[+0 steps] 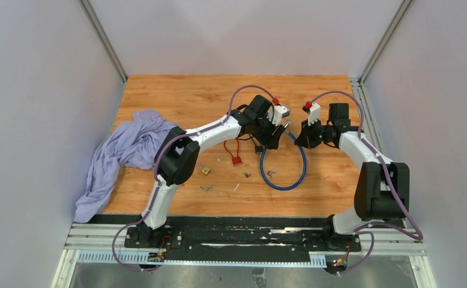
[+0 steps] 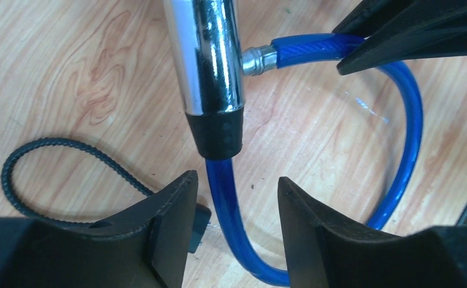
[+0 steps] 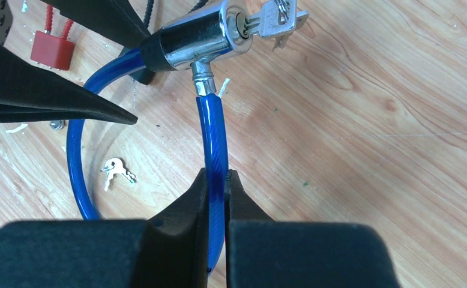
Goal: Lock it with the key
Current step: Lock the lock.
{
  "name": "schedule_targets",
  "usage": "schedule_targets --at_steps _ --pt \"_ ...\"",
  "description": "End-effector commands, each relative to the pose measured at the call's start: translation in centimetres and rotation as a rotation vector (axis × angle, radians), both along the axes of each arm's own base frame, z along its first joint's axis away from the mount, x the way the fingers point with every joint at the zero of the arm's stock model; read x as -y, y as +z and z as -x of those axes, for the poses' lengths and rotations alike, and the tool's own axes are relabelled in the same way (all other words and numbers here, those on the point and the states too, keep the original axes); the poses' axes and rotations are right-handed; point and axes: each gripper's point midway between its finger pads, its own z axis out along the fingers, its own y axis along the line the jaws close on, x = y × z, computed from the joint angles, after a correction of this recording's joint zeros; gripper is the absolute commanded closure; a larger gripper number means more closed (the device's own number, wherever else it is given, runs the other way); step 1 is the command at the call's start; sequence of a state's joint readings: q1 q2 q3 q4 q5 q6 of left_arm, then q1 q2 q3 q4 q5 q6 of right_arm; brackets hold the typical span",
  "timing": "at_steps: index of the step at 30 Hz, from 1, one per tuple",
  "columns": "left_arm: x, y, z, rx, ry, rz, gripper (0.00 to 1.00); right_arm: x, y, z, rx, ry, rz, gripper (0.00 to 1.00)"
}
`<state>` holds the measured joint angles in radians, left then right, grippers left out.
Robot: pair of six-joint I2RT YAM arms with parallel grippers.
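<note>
Right gripper (image 3: 218, 179) of mine pinches the blue cable (image 3: 210, 126) tight so the shiny lock (image 3: 198, 39) holds steady. The key (image 3: 279, 17) sits in its end. My left gripper (image 2: 234, 180) is wide, around the cable, touching nothing

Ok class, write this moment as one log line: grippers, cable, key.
left gripper open astride blue cable | right gripper shut on blue cable | key in lock barrel

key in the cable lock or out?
In. The key sits in the keyway at the end of the chrome barrel, head sticking out. Turned or not: cannot tell.
</note>
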<state>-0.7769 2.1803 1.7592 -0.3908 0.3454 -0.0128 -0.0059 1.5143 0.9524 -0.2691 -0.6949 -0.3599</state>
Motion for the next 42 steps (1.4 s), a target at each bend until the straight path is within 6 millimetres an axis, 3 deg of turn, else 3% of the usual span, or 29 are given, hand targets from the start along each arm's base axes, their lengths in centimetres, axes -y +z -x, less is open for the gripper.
schedule_targets --at_steps 1,7,27,34,42 --pt "1.5 4.2 0.3 0.001 -0.059 0.132 0.45 -1.2 2.2 0.2 0.09 0.065 -0.037 0.99" --pt "1.8 4.7 0.1 -0.02 -0.069 0.152 0.51 -1.5 3.4 0.6 0.121 0.087 -0.048 0.99" --pt "1.8 6.2 -2.6 0.022 -0.034 0.159 0.44 -1.6 3.2 1.3 0.112 0.12 -0.046 0.99" --pt "1.8 5.5 -2.0 -0.008 -0.046 0.161 0.53 -1.6 3.2 1.2 0.111 0.116 -0.044 0.99" --pt "1.6 4.5 -1.6 -0.023 -0.042 0.155 0.45 -1.6 3.3 1.0 0.107 0.112 -0.048 0.99"
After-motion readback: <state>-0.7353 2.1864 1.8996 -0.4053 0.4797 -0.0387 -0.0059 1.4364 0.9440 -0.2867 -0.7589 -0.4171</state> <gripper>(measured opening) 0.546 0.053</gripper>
